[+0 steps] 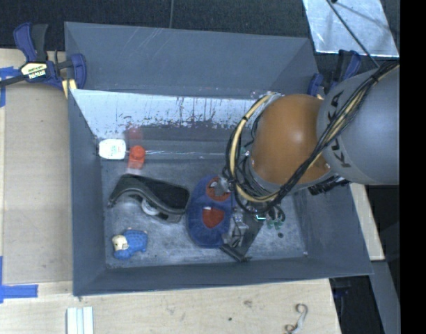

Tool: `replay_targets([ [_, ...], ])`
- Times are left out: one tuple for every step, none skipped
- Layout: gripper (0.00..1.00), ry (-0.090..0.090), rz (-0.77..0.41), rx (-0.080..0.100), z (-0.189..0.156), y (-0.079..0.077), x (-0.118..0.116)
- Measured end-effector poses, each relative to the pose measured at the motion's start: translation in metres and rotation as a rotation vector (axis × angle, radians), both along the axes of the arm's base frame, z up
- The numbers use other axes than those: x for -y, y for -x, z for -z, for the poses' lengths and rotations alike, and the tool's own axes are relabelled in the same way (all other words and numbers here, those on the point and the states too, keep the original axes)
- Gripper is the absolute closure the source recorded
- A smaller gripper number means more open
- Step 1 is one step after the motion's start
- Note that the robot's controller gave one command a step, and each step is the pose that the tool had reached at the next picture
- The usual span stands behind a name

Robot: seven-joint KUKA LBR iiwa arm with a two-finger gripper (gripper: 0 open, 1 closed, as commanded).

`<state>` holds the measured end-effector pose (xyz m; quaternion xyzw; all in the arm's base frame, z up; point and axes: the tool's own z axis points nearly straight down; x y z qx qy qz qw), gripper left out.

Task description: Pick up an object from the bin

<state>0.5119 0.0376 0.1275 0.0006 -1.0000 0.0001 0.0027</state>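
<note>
Arm's gripper (238, 241) is seen low at the bin (199, 68) floor, front-centre, under the orange wrist cover (286, 141). Whether it's spread wide or closed up can't be made out. A blue rounded thing (202, 223) w/ red patches is found just left of the gripper tip, approx. touching it. Further left are seen a black curved thing (154, 195) & a small blue-and-cream toy (129, 242). A white piece (112, 149) & an orange block (136, 157) are set by the back wall.

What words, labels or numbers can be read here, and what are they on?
Arm's grey link: dark lettering, partly behind cables, not readable.
Small white thing, back left: no legible marks.
Nothing else bears readable text.
</note>
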Motion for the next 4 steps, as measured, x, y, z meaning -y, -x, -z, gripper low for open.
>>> replay_targets([
  [0.00, -0.001, -0.188, 0.003, 0.055, -0.031, -0.002],
  [1.00, -0.003, -0.186, 0.018, 0.050, -0.035, -0.003],
  [1.00, -0.001, -1.058, 0.011, -0.043, -0.038, 0.012],
  [1.00, 0.003, -1.083, 0.017, -0.181, -0.061, 0.030],
])
